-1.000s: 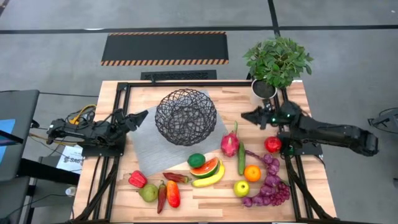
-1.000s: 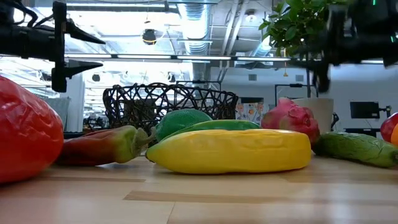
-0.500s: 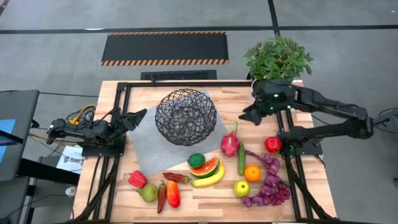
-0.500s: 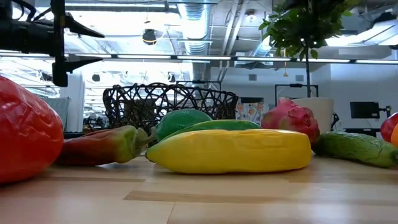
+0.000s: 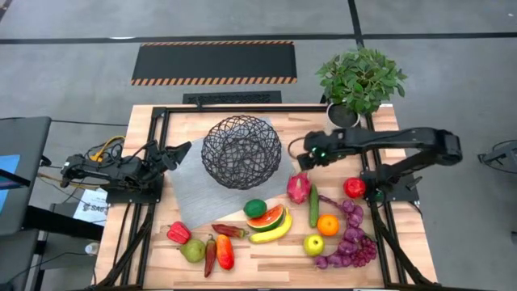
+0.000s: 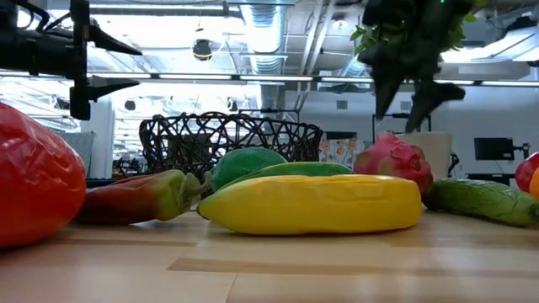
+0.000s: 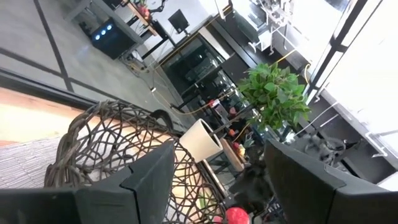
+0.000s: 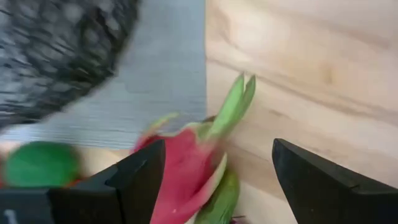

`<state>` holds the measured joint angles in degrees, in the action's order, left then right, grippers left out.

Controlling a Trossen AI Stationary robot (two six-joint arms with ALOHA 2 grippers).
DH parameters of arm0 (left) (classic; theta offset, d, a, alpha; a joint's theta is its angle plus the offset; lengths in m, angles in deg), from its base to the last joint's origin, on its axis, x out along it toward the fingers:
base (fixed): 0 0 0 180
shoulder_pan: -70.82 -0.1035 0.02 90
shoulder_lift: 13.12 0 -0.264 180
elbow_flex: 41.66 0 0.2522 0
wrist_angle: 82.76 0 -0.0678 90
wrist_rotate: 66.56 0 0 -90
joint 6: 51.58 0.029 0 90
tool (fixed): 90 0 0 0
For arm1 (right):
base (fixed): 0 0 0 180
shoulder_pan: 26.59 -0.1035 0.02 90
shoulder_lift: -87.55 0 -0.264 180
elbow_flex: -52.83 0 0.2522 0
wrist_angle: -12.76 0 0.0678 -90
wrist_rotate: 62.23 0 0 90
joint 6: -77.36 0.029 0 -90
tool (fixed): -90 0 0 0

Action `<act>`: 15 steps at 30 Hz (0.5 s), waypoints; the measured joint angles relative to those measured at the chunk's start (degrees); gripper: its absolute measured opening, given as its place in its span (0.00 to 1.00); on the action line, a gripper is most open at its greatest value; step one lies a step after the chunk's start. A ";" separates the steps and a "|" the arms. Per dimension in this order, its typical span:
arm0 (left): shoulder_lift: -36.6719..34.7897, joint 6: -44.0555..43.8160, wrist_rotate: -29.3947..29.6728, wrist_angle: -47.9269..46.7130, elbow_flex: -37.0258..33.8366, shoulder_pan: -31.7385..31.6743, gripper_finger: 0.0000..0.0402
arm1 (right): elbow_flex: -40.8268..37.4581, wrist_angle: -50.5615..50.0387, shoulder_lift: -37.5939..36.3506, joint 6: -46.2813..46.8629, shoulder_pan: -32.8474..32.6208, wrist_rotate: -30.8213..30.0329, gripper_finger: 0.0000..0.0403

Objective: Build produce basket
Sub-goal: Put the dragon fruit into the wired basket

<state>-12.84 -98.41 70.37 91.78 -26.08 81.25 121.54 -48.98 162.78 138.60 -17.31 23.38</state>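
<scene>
The black wire basket (image 5: 241,151) stands on a grey mat (image 5: 194,194) at the table's middle. The produce lies loose on the near half: a pink dragon fruit (image 5: 299,187), lime (image 5: 255,208), watermelon slice (image 5: 266,218), banana (image 5: 273,232), cucumber (image 5: 313,206), orange (image 5: 327,225), purple grapes (image 5: 351,238) and peppers (image 5: 218,250). My right gripper (image 5: 297,158) hangs open just right of the basket, tipped down over the dragon fruit (image 8: 186,168), and touches nothing. My left gripper (image 5: 182,151) stays open at the basket's left, level, holding nothing.
A leafy plant (image 5: 359,81) in a white pot stands at the far right corner, behind my right arm. A red apple (image 5: 354,187) and a green apple (image 5: 313,244) lie to the right, and a pear (image 5: 192,250) lies at the near left. Black frame rails (image 5: 153,162) run along both sides.
My right gripper has come down just right of the basket. It has tipped from level to pointing steeply down, and now hangs over the dragon fruit. The produce and the basket have not moved.
</scene>
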 joint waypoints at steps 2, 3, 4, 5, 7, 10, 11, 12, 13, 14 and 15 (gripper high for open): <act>0.00 0.00 -0.02 0.00 0.00 0.00 0.59 | -1.17 2.49 2.49 0.89 -0.63 -0.06 0.79; 0.00 -0.02 -0.02 0.01 0.00 0.00 0.59 | -1.76 3.84 3.67 1.34 -0.75 -0.08 0.79; 0.00 -0.02 -0.01 -0.03 0.00 0.00 0.59 | -2.29 4.98 4.91 1.74 -0.73 -0.08 0.79; 0.00 -0.02 -0.02 -0.18 0.00 0.00 0.59 | -2.80 5.89 6.21 2.09 -0.63 -0.08 0.79; 0.00 -0.08 -0.02 -0.42 0.00 0.00 0.59 | -3.09 6.53 8.72 2.36 -0.17 -0.12 0.78; 0.00 -0.18 -0.04 -0.73 0.00 0.00 0.59 | -3.07 7.77 11.57 2.36 0.58 -0.10 0.76; 0.00 -0.20 -0.02 -1.04 0.00 0.00 0.59 | -3.07 7.96 12.19 2.39 0.66 -0.10 0.74; 0.00 -0.20 -0.04 -1.41 0.00 0.00 0.59 | -3.07 8.16 12.79 2.53 0.66 -0.11 0.71; 0.00 -0.20 -0.04 -1.72 0.00 0.00 0.59 | -3.04 8.22 13.31 2.96 0.66 -0.12 0.68; 0.00 -0.21 -0.04 -1.92 0.00 0.00 0.59 | -3.04 8.04 13.68 3.24 0.64 -0.10 0.64; 0.00 -0.38 -0.04 -2.24 0.00 0.00 0.59 | -3.04 7.95 14.02 3.28 0.61 -0.10 0.58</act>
<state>-12.84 -98.79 70.33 89.54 -26.08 81.25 118.49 -41.03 176.79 141.87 -16.69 23.28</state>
